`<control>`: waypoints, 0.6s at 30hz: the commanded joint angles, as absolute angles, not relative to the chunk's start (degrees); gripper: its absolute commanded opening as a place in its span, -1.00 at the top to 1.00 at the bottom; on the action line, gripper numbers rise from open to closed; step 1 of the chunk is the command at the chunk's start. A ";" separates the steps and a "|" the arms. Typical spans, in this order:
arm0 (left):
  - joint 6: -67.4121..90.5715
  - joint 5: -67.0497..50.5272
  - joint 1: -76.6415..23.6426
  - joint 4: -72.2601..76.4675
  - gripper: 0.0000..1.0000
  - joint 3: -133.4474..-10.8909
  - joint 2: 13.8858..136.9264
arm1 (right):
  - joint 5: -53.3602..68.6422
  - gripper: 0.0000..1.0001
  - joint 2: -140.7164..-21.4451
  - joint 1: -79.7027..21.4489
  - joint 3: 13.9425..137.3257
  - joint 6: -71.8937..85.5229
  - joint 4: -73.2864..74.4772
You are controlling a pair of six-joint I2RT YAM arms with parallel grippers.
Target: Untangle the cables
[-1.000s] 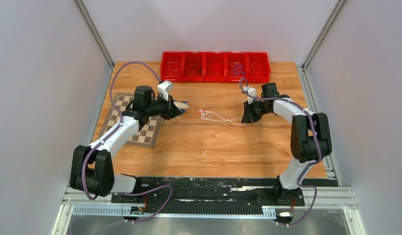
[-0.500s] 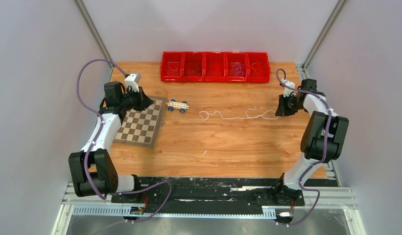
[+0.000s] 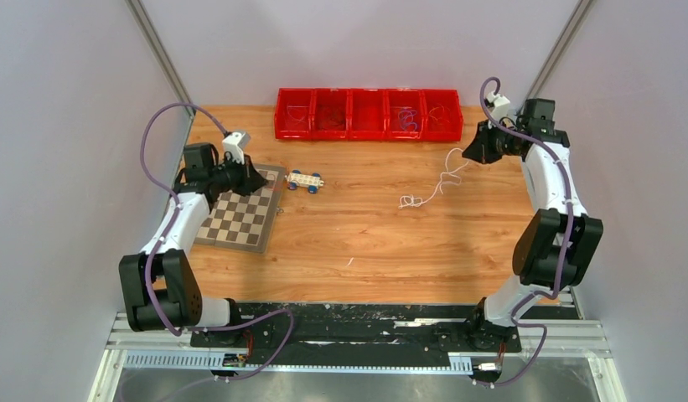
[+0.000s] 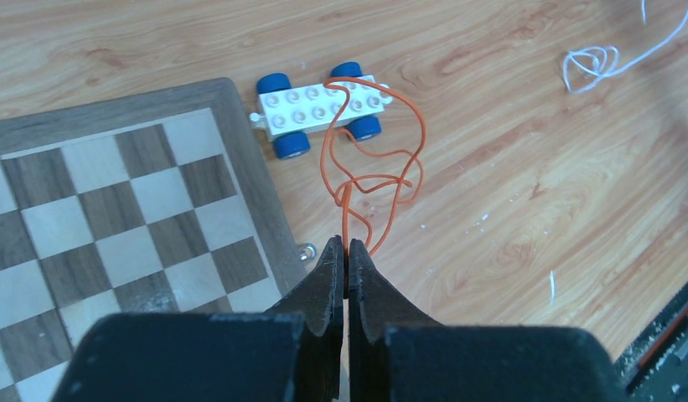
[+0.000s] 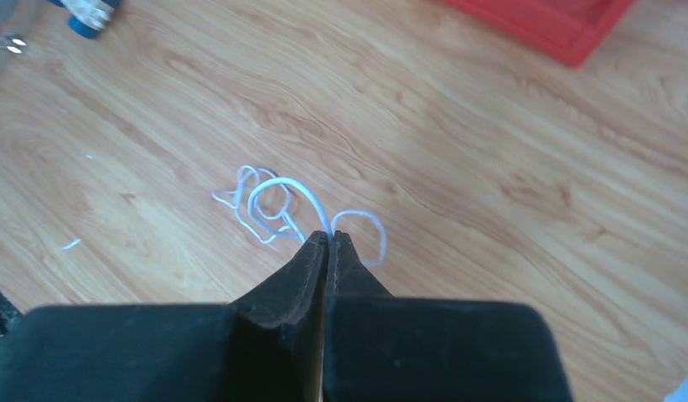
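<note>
— Orange cable [image 4: 346,208] is clamped in your left gripper [image 4: 345,249], dangling near the toy car [image 4: 311,113]. And your right?

— Right gripper [image 5: 330,241] clamps the white cable [image 5: 281,179], tail on the table [image 3: 365,243]. Both look separated; their own loops remain, I think.

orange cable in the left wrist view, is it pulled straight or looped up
Looped. The orange cable hangs from the shut left tool in several loops that cross each other just past the pinch.

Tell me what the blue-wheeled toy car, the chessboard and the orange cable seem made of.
White studded toy car: glossy moulded plastic, going by its studs. Checkered board: probably matte wood, grain visible. Thin orange cable: likely plastic-sheathed wire, holding springy loops.
</note>
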State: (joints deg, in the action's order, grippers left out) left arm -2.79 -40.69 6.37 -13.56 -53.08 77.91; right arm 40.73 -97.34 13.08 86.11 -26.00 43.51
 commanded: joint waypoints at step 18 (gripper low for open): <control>-4.86 -44.92 0.22 -14.33 1.00 -53.73 79.46 | 36.64 -0.48 -106.22 -0.69 81.70 -28.83 46.75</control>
